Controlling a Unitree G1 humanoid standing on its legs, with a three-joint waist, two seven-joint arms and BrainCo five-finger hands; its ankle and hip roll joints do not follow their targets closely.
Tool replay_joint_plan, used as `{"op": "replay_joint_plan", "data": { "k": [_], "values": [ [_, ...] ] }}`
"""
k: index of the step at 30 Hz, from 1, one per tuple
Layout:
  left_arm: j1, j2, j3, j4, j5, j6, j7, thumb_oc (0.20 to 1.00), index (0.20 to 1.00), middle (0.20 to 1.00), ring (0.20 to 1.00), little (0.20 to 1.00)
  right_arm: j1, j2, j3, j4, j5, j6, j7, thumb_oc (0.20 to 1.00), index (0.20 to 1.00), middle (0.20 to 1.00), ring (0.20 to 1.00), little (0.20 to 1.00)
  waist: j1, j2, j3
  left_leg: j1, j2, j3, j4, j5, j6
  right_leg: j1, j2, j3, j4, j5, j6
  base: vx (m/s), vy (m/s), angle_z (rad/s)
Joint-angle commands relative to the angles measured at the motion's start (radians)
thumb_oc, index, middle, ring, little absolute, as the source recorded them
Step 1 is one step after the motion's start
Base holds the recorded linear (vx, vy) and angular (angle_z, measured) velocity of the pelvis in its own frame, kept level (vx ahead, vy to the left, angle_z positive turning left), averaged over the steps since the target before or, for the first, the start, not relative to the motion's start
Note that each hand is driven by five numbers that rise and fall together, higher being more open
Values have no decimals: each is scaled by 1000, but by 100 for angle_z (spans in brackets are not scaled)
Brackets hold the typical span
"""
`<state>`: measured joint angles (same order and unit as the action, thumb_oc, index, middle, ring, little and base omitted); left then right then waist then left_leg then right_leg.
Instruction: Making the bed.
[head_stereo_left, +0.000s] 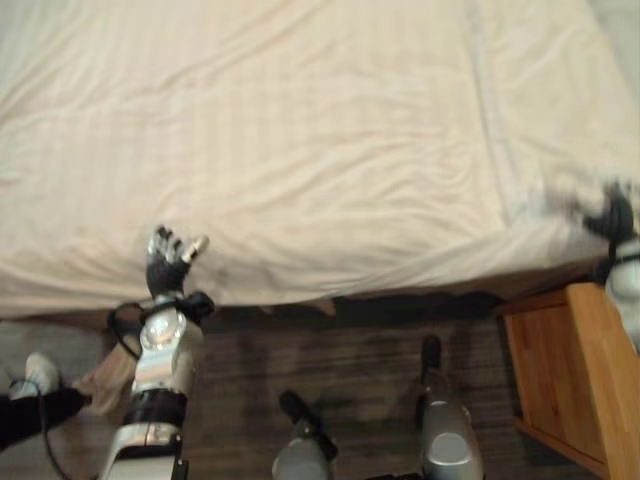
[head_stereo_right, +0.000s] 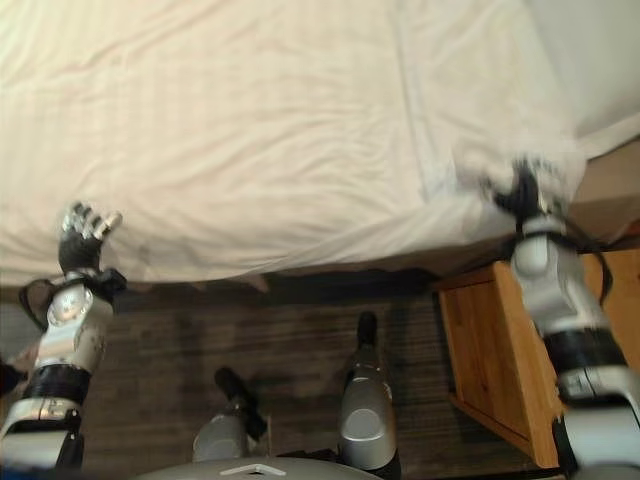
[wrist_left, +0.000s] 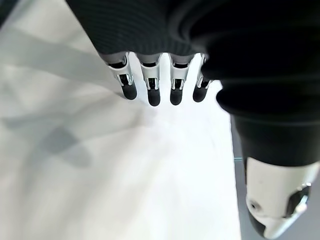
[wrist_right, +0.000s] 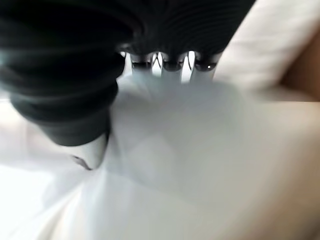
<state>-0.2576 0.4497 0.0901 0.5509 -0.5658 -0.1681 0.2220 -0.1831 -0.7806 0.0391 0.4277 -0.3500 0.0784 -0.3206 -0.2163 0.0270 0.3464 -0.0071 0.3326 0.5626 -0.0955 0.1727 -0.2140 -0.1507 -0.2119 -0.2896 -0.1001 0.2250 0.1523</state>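
Note:
A cream striped sheet (head_stereo_left: 300, 150) covers the bed, lightly wrinkled, its near edge hanging over the bedside. My left hand (head_stereo_left: 165, 262) is open at that near edge on the left, its straight fingers (wrist_left: 150, 92) just above the cloth and holding nothing. At the bed's near right corner my right hand (head_stereo_right: 522, 195) is in among lifted, bunched cloth (wrist_right: 200, 135), which lies across its palm. A folded-over strip of the sheet (head_stereo_left: 540, 100) runs down the bed's right side towards that corner.
A wooden bedside table (head_stereo_right: 490, 340) stands close under my right arm, against the bed's corner. Dark wooden floor (head_stereo_left: 330, 350) runs along the bed. A person's pale shoe (head_stereo_left: 35, 372) shows on the floor at the far left.

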Motion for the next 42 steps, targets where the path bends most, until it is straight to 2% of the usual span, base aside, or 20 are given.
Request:
{"op": "replay_joint_plan", "data": {
  "k": [1, 2, 4, 6, 9, 12, 16, 20, 23, 27, 31, 33, 35, 36, 37, 38, 39, 40, 41, 42],
  "values": [
    [-59, 16, -19, 21, 39, -26, 3, 1000, 1000, 1000, 1000, 1000, -50, 6, 8, 62, -15, 6, -7, 200, 200, 200, 200, 200, -8, -12, -36, 22, -9, -28, 20, -7, -25, -54, -73, 12, 42, -69, 62, -30, -8, -4],
    [-65, -2, -28, 34, 29, -28, 5, 1000, 1000, 1000, 1000, 1000, -43, 36, 11, 117, -6, 10, -18, 1000, 1000, 1000, 1000, 1000, -14, -14, -31, 25, -16, -28, 22, -9, -23, -55, -78, 20, 43, -66, 62, -115, -9, -9],
    [-138, -53, -88, 89, 17, -39, 33, 1000, 1000, 1000, 1000, 1000, -111, 111, 50, 408, 57, 52, -60, 1000, 1000, 1000, 1000, 1000, -29, -5, 1, 22, -40, -17, 26, -11, -15, -80, -99, 52, 55, -52, 65, -187, 29, 0],
    [-171, -76, -114, 109, 2, -45, 47, 1000, 1000, 1000, 1000, 1000, -154, 137, 61, 589, 96, 90, -72, 1000, 1000, 1000, 1000, 1000, -40, 11, 18, 19, -54, -12, 28, -15, -10, -93, -109, 71, 52, -45, 67, -141, 79, 0],
    [-184, -89, -151, 131, -37, -49, 42, 1000, 1000, 1000, 1000, 1000, -202, 126, 33, 866, 193, 122, -77, 1000, 1000, 1000, 1000, 1000, -46, 47, 24, 8, -82, -11, 30, -23, -4, -112, -109, 108, 41, -45, 73, -90, 82, -12],
    [-166, -94, -165, 143, -36, -39, 28, 1000, 1000, 1000, 1000, 1000, -200, 102, 22, 927, 187, 132, -76, 1000, 1000, 1000, 1000, 1000, -45, 63, 7, 9, -92, -15, 29, -28, 0, -113, -111, 111, 41, -48, 74, -9, 20, -3],
    [-145, -101, -175, 146, -34, -37, 14, 1000, 1000, 1000, 1000, 1000, -199, 45, 0, 942, 167, 140, -89, 1000, 1000, 1000, 1000, 1000, -44, 73, -24, 10, -103, -25, 27, -34, 1, -103, -117, 104, 40, -54, 76, 37, 15, -1],
    [-119, -109, -182, 112, -27, -32, 3, 1000, 1000, 1000, 1000, 1000, -190, -6, -11, 934, 121, 153, -76, 1000, 1000, 1000, 1000, 1000, -35, 65, -50, 17, -108, -41, 25, -43, 6, -87, -118, 94, 40, -60, 75, 39, -33, -4],
    [-114, -101, -194, 94, -14, -24, -10, 1000, 1000, 1000, 1000, 1000, -197, -50, -20, 993, 133, 161, -35, 1000, 1000, 1000, 1000, 1000, -9, 43, -68, 28, -94, -47, 26, -44, 4, -51, -117, 66, 40, -71, 73, 23, -76, 4],
    [-87, -80, -182, 88, -5, -4, -46, 1000, 1000, 1000, 1000, 1000, -184, -53, -53, 1086, 187, 155, 30, 1000, 1000, 1000, 1000, 1000, 11, 25, -80, 39, -75, -52, 25, -38, -1, -22, -110, 37, 38, -76, 72, 36, -59, 9],
    [-64, -57, -153, 76, -4, 3, -59, 1000, 1000, 1000, 1000, 1000, -158, -64, -114, 1096, 257, 144, 17, 1000, 1000, 1000, 1000, 1000, 15, 10, -85, 49, -55, -49, 24, -33, -7, 1, -106, 23, 36, -80, 72, 42, -34, 4],
    [-11, -33, -88, 39, -9, 0, -56, 1000, 1000, 1000, 1000, 1000, -130, -70, -131, 963, 266, 102, -17, 1000, 1000, 1000, 1000, 1000, 16, -4, -88, 57, -40, -40, 21, -28, -15, 7, -101, 14, 34, -79, 74, 39, -21, 2],
    [9, -37, -63, 11, 8, -1, -47, 1000, 1000, 1000, 1000, 1000, -136, -75, -98, 700, 246, 57, -38, 1000, 1000, 1000, 1000, 1000, 13, -16, -90, 60, -32, -31, 19, -24, -18, 4, -93, 19, 34, -76, 74, 13, -20, -8],
    [11, -43, -56, 5, 22, 0, -43, 1000, 1000, 1000, 1000, 1000, -126, -74, -106, 587, 248, 51, -49, 890, 890, 890, 890, 890, 8, -20, -92, 64, -29, -26, 18, -24, -19, 3, -92, 20, 34, -76, 73, 11, -22, -16],
    [4, -49, -59, -1, 32, -1, -40, 1000, 1000, 1000, 1000, 1000, -126, -68, -115, 468, 286, 26, -58, 200, 200, 200, 200, 200, 3, -23, -92, 67, -26, -23, 18, -24, -19, 1, -90, 22, 34, -74, 71, 19, -31, -15],
    [0, -59, -65, -11, 40, -9, -35, 1000, 1000, 1000, 1000, 1000, -137, -41, -127, 353, 365, -21, -65, 200, 200, 200, 200, 200, -1, -24, -93, 68, -23, -20, 17, -24, -19, 0, -89, 25, 35, -74, 69, 11, -21, -5],
    [1, -58, -66, -11, 40, -8, -35, 1000, 1000, 1000, 1000, 1000, -130, -40, -131, 345, 366, -18, -66, 200, 200, 200, 200, 200, 0, -24, -93, 68, -23, -20, 17, -25, -20, 0, -89, 25, 35, -74, 69, 0, 0, 0],
    [-11, -64, -68, -13, 38, -7, -34, 1000, 1000, 1000, 1000, 1000, -141, -13, -140, 269, 447, -60, -66, 200, 200, 200, 200, 200, -1, -24, -92, 70, -21, -19, 17, -25, -20, 0, -88, 27, 36, -74, 68, 0, 0, 0],
    [-42, -71, -85, -11, 36, -14, -26, 1000, 1000, 1000, 1000, 1000, -188, 47, -150, 164, 597, -130, -56, 200, 200, 200, 200, 200, -4, -14, -87, 72, -18, -16, 17, -23, -21, -4, -86, 33, 37, -74, 65, 21, -28, -3],
    [-59, -74, -97, -11, 31, -18, -23, 1000, 1000, 1000, 1000, 1000, -220, 87, -148, 130, 670, -163, -45, 200, 200, 200, 200, 200, -3, -8, -83, 71, -16, -15, 17, -22, -22, -7, -85, 35, 37, -73, 64, 15, -31, -7]
  ]
}}
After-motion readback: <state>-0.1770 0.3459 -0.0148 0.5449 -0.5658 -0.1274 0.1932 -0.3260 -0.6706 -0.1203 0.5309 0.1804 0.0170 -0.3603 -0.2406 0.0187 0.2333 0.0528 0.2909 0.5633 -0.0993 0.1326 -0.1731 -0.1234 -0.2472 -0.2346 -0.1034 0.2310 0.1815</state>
